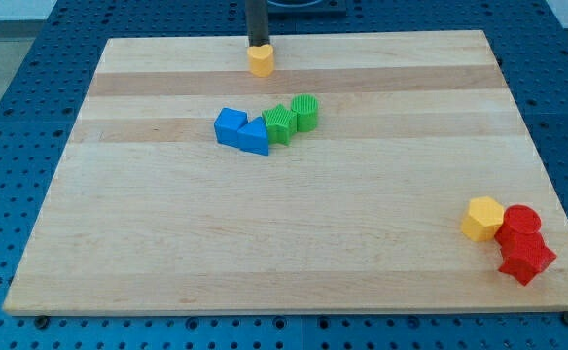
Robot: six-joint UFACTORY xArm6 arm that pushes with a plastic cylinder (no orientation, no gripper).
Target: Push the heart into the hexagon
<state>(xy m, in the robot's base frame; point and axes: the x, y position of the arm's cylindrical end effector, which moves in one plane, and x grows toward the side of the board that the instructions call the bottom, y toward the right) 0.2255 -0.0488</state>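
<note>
Claw state: can't tell, none shows in the view. Arm ends in a dark rod coming down from the view's top, and my tip (259, 46) sits near the surface's (265, 243) top edge, a bit left of centre.

Yellow heart (260, 60) is right below my tip toward the view's bottom. The two look to be touching, with the tip on the heart's top-edge side. Heart sits on the surface close to the top edge.

Yellow hexagon (482, 218) is well apart from the heart, near the bottom-right corner. Its right side touches a red cylinder (520, 222). A second red block (526, 257), shape unclear but possibly a star, sits just below the cylinder toward the bottom edge and touches it.

Mid-surface cluster lies between the heart and the bottom edge, slightly left of centre, running in a line that rises to the view's right:
- blue block (230, 124), roughly a cube, at the left end
- blue triangle (254, 137) against it
- green block (280, 123) next, touching the triangle, shape unclear
- green block with a rounded top (305, 111) at the right end

Cluster is near the heart but not touching it, and is well apart from the hexagon group.
</note>
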